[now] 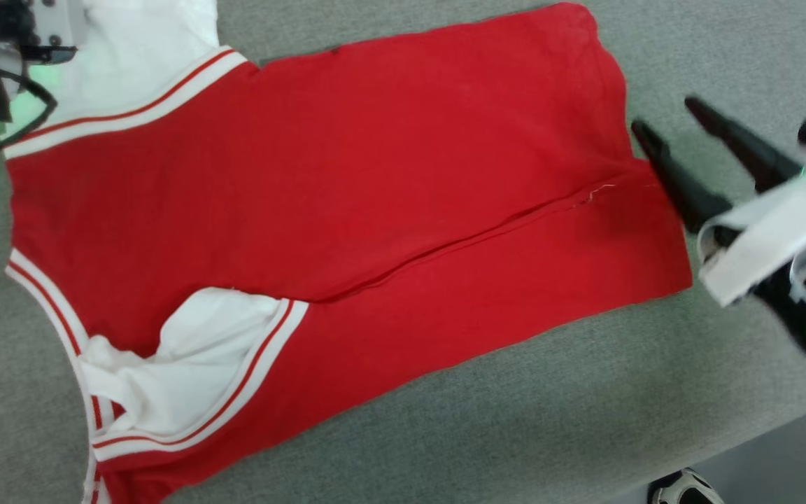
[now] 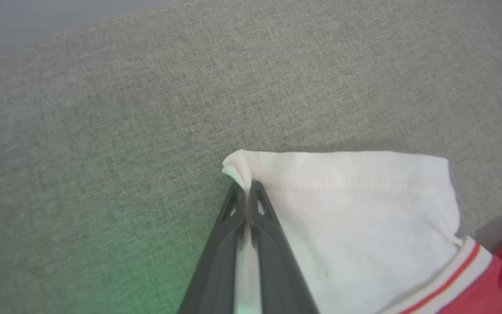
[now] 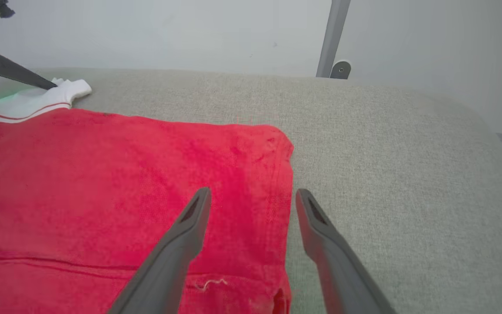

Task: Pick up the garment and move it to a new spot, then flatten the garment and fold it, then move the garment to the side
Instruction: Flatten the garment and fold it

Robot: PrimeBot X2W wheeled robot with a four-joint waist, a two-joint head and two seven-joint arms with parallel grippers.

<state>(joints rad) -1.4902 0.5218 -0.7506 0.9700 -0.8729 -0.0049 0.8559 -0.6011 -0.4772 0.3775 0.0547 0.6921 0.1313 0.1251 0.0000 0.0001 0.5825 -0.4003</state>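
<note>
On the grey woven-fabric padded surface (image 1: 515, 420), head view: the red jersey shirt with white short sleeves and red-and-white striped trim (image 1: 347, 175) lies spread mostly flat. No lettering faces up. One white sleeve is folded in over the red body, and a long fold line runs diagonally across the body. The right pincer (image 1: 663, 114) comes in from the right on a tilted pale forearm. Its two dark fingers are spread apart and their tips sit right at the shirt's hem edge. The left pincer (image 1: 53, 53) is at the upper left, over the other white sleeve, with a dark cable looping below it. A black-and-white shoe (image 1: 683, 490) pokes in at the bottom edge.

Left wrist view: the left pincer (image 2: 247, 187) has its fingers pressed together, pinching the corner of the white sleeve. The rest of the sleeve spreads to the right of the fingers, with the striped trim and red cloth beyond. Bare grey fabric lies ahead and to the left.

Right wrist view: the right pincer (image 3: 253, 196) is open and holds nothing. It straddles the hem, with one finger above red cloth and the other above grey fabric. It does not touch. Red cloth stretches ahead and to the left of it. At the far left the other pincer's finger meets the sleeve corner. A grey metal pole (image 3: 334, 35) stands against a pale wall behind.
</note>
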